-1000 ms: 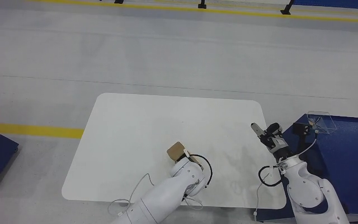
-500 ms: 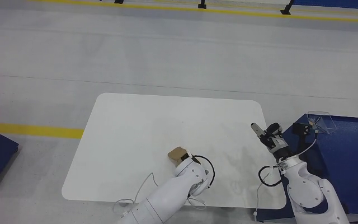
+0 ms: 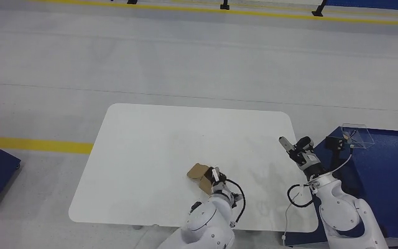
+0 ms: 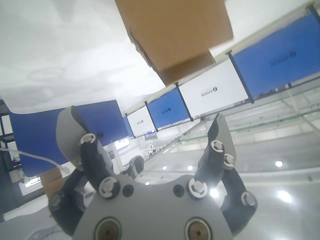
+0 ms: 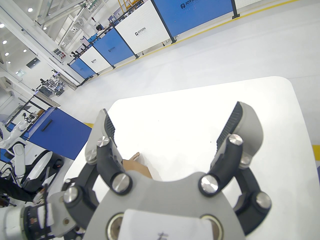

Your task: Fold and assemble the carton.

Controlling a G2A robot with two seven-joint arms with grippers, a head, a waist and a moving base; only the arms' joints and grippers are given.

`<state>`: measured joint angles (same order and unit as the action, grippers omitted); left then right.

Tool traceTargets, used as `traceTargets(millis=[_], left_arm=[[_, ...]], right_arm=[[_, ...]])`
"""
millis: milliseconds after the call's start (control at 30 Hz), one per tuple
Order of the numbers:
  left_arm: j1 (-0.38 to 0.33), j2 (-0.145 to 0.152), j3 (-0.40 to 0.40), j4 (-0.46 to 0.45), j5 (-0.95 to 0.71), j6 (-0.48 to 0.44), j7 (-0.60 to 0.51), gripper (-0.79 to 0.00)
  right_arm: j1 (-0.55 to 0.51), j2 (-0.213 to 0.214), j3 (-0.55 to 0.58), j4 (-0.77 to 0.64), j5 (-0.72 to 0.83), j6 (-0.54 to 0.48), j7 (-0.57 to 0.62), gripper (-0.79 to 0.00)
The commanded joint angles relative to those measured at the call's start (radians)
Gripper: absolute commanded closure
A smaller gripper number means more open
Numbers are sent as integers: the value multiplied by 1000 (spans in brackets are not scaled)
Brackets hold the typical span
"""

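1. Lying on the white table [image 3: 155, 137], toward its near edge and about midway along it, a small brown carton [image 3: 199, 172] is resting as a partly formed box. Whether its flaps are tucked shut is hard to tell from above.
2. The left gripper [image 4: 146, 128] is hovering over the table's near edge, just beside the carton, with its fingers spread apart and gripping nothing. Its wrist view is showing the carton ahead of the fingertips, not between them. Judging from this, the arm is lining up either to push a panel or to take a fresh hold.
3. The right gripper [image 5: 172, 123] is hanging over the table's right edge, well apart from the carton, with its fingers likewise splayed and empty. It is probably standing off to give the left arm room, and it is pointing inward across the table, ready to brace the box.
4. The carton is sitting where both arms can likely reach it, which suits a fold needing one arm to steady and one to press.
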<state>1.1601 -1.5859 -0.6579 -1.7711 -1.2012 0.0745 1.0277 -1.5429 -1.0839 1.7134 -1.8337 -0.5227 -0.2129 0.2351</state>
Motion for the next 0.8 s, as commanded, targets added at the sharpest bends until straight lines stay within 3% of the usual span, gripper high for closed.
traceTargets(millis=[0, 133, 333, 767], left_arm=[[43, 22, -1, -81, 147, 74, -74, -785], [103, 70, 3, -211, 452, 187, -306, -785], [211, 125, -69, -231, 637, 232, -580, -785], [211, 125, -69, -231, 637, 232, -580, -785]], right_arm=[[0, 0, 0, 0, 0, 0, 0, -785], [0, 0, 0, 0, 0, 0, 0, -785], [0, 0, 0, 0, 0, 0, 0, -785], [0, 0, 0, 0, 0, 0, 0, -785]])
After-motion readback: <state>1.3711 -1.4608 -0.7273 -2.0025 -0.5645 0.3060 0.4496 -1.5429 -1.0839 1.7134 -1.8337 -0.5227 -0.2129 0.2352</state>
